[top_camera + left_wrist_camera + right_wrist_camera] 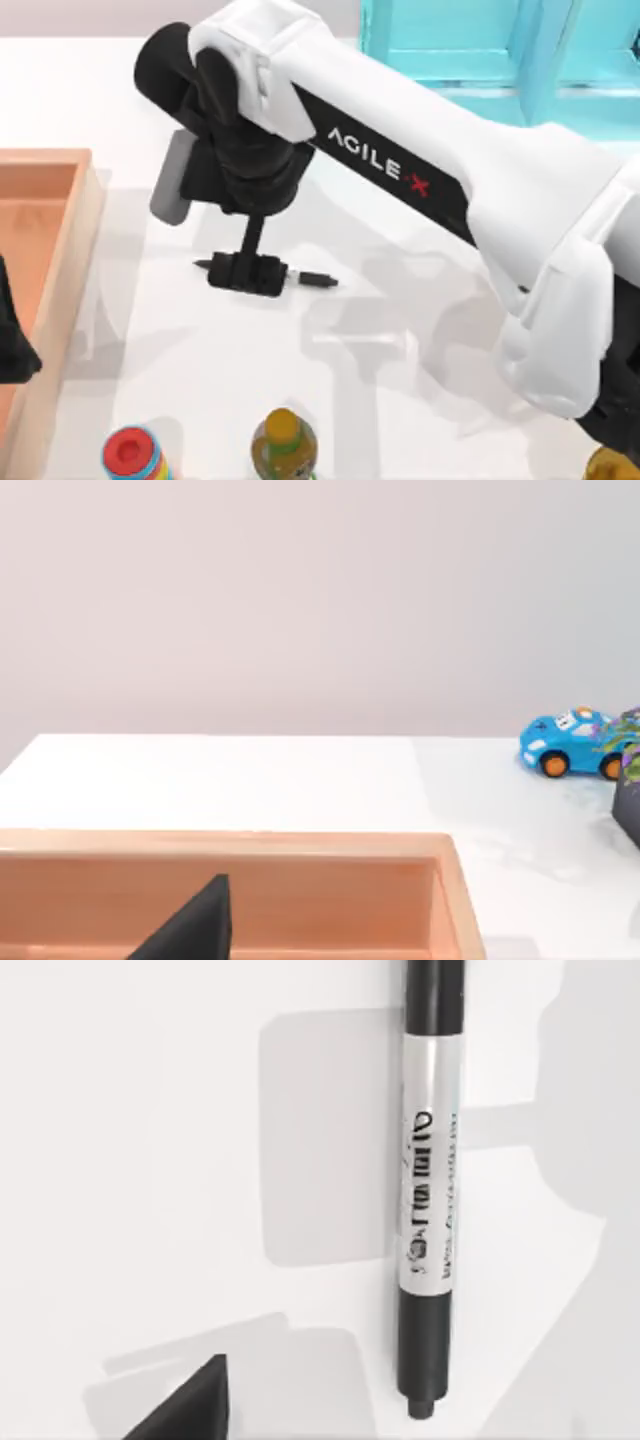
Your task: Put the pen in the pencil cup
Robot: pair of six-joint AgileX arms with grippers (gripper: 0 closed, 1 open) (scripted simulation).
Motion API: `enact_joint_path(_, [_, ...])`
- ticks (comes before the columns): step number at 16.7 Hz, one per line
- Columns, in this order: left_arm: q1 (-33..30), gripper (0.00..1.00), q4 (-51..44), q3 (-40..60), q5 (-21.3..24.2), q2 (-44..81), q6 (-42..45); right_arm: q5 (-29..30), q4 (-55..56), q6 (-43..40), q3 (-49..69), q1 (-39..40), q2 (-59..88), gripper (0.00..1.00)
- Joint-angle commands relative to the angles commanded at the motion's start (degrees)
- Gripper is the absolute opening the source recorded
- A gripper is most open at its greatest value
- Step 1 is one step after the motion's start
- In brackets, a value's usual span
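Note:
The pen (320, 279) lies flat on the white table left of centre, black with a pale grey printed band (430, 1200). My right gripper (245, 272) hangs straight over its middle, open, covering the band so that the pen's two black ends stick out on either side. One dark fingertip (195, 1405) shows beside the pen, apart from it. A dark vessel with purple and green print (630, 780), possibly the pencil cup, is cut off beside a blue toy car. My left gripper (12, 345) rests parked over the wooden tray at the table's left, open.
A wooden tray (60, 200) fills the left side. Along the front edge stand a red-capped striped bottle (133, 452), a yellow-green bottle (284, 440) and an amber one (612, 465). A blue toy car (568, 744) sits on the table. A turquoise cabinet (480, 40) stands behind.

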Motion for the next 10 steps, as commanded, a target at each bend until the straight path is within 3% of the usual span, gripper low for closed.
enact_joint_path(10, [0.0,1.00,0.0,0.0,0.0,0.0,0.0,0.0,1.2,-0.9,-0.3,0.0,2.1,1.00])
